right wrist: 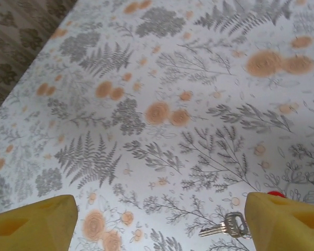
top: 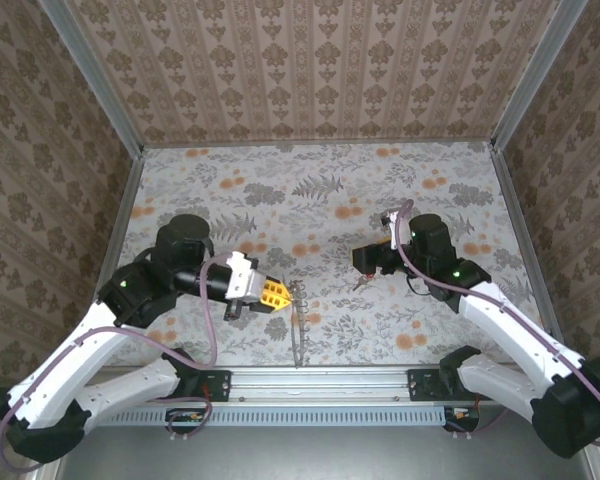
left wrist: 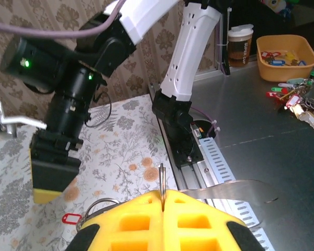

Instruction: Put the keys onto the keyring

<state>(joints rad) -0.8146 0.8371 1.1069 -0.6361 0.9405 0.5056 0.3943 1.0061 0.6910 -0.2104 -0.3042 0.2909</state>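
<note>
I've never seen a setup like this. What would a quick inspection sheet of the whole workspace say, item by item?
surface: floral cloth, lying flat.
job's things: thin metal hoop held on edge; small silver key and its red tag lying on the cloth, not on the hoop.
clutter: nothing seen.
grippers: left gripper shut on the hoop; right gripper open, fingers wide apart over the key.
cables: lilac cable looping beside the left arm.
surroundings: patterned walls; off the cloth, an orange tub of tags, a cup and a bunch of keys on a metal bench.
</note>
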